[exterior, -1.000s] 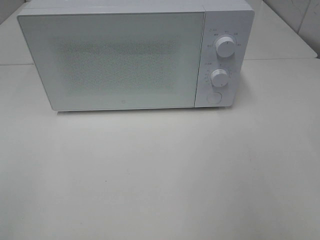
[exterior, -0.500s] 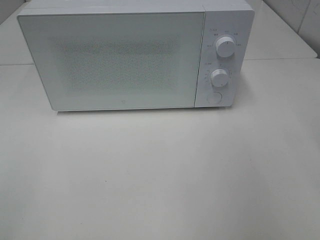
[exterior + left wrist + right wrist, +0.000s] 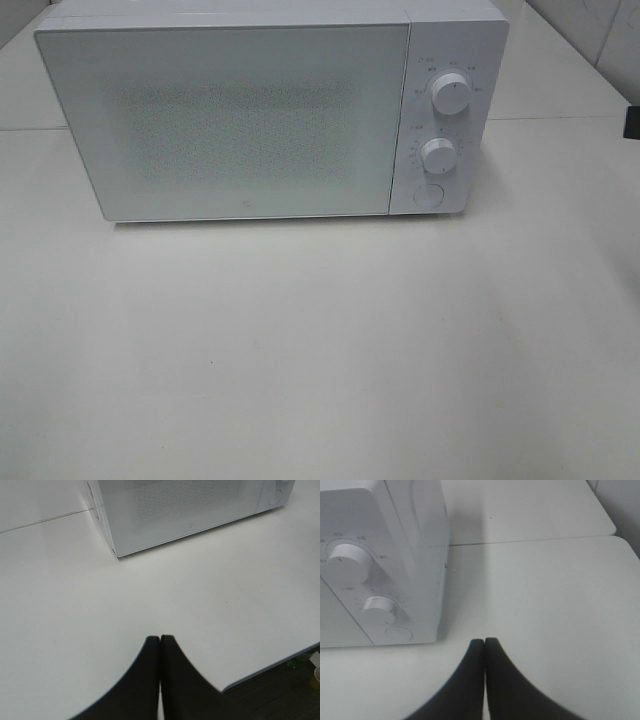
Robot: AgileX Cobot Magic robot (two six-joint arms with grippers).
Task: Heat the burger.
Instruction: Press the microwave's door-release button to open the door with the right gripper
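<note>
The burger is not in view in any frame. A white microwave (image 3: 250, 120) stands at the back of the white table (image 3: 320, 350) with its door closed. My left gripper (image 3: 160, 639) is shut and empty, above the table in front of the microwave's (image 3: 185, 510) left corner. My right gripper (image 3: 484, 641) is shut and empty, close to the right of the microwave's control panel (image 3: 375, 595). In the exterior view only a dark bit of the right arm (image 3: 634, 120) shows at the right edge.
The panel carries an upper knob (image 3: 450, 95), a lower knob (image 3: 439, 155) and a round button (image 3: 428, 195). The table's front edge (image 3: 270, 672) shows in the left wrist view, with floor beyond it.
A dark bit of the right arm has come into the exterior view at the right edge. The microwave has not moved.
</note>
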